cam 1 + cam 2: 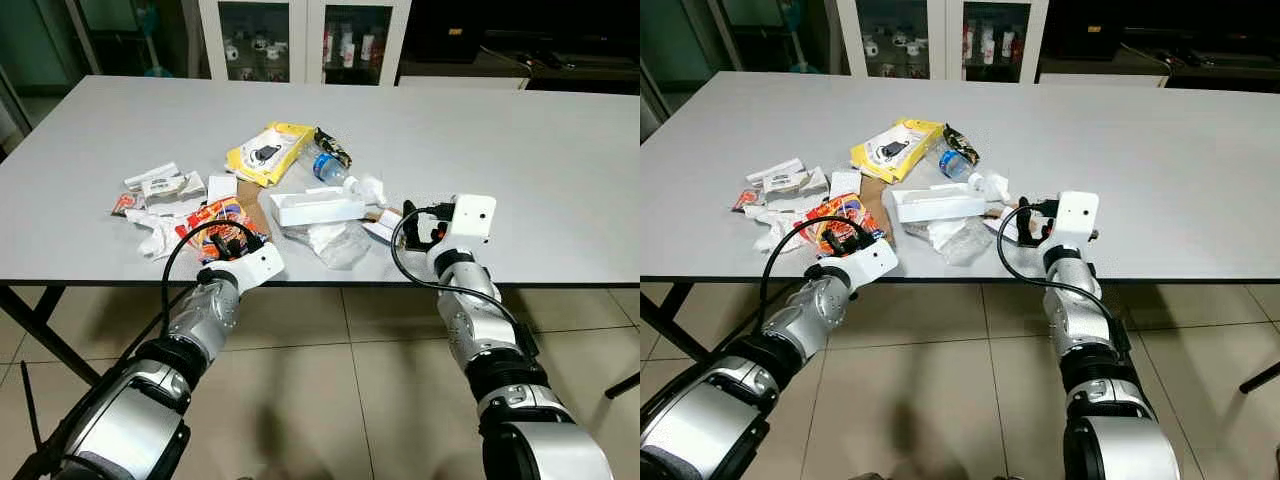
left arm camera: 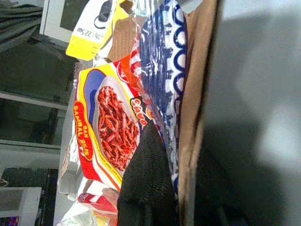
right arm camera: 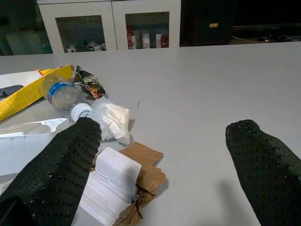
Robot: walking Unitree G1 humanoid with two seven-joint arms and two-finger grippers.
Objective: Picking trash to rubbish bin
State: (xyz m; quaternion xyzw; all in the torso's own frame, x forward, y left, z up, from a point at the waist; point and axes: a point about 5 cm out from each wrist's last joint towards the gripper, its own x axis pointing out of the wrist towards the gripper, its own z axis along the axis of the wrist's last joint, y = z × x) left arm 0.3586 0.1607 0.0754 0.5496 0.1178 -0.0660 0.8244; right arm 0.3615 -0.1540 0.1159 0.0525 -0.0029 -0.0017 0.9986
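Left wrist view: a red and yellow snack wrapper [image 2: 110, 127] lies flat on the grey table [image 1: 520, 150], at its near edge, in a heap of trash; one black finger [image 2: 146, 183] of the left end effector [image 1: 232, 243] rests over it, and whether the fingers are closed cannot be told. Beyond lie a yellow packet [image 1: 268, 150], a white box [image 1: 318, 208] and a plastic bottle [image 3: 63, 96]. The right end effector [image 3: 164, 174] hovers wide apart and empty over folded white paper [image 3: 110, 181] and brown scraps [image 3: 146, 172].

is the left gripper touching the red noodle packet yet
Touching. In the left wrist view a black finger of the left gripper lies pressed against the red noodle packet, overlapping its printed face with no gap between them.
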